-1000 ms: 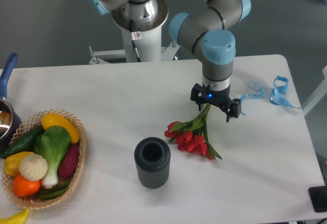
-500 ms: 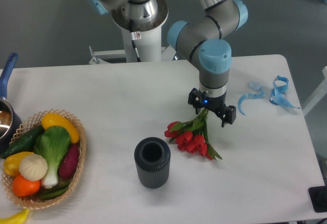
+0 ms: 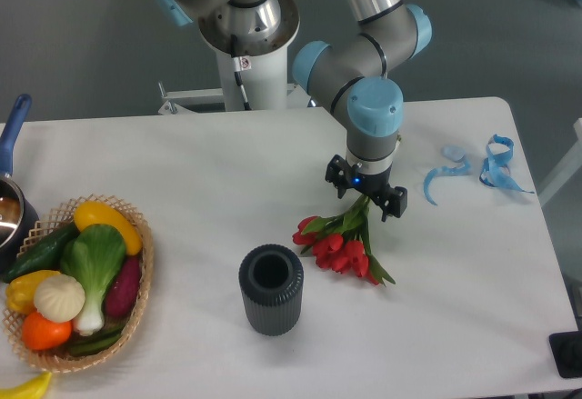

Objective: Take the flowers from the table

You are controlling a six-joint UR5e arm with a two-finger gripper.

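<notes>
The flowers [image 3: 342, 245], a small bunch of red tulips with green leaves, lie on the white table [image 3: 182, 163] right of centre. Their buds point to the lower left and their pale stems run up to the right. My gripper [image 3: 365, 190] hangs over the stem end, pointing down. It is open, with one finger [image 3: 335, 173] on each side of the stems. The stem ends are hidden under the gripper, so I cannot tell whether the fingers touch them.
A dark ribbed vase [image 3: 270, 289] stands upright just left of and in front of the flowers. A wicker basket [image 3: 135, 301] of vegetables sits at the left edge, with a blue-handled pot [image 3: 11, 190] behind it. Curly blue ribbon pieces [image 3: 496, 164] lie at the far right.
My gripper has moved down and a little to the left over the stems, still open. The flowers have not moved.
</notes>
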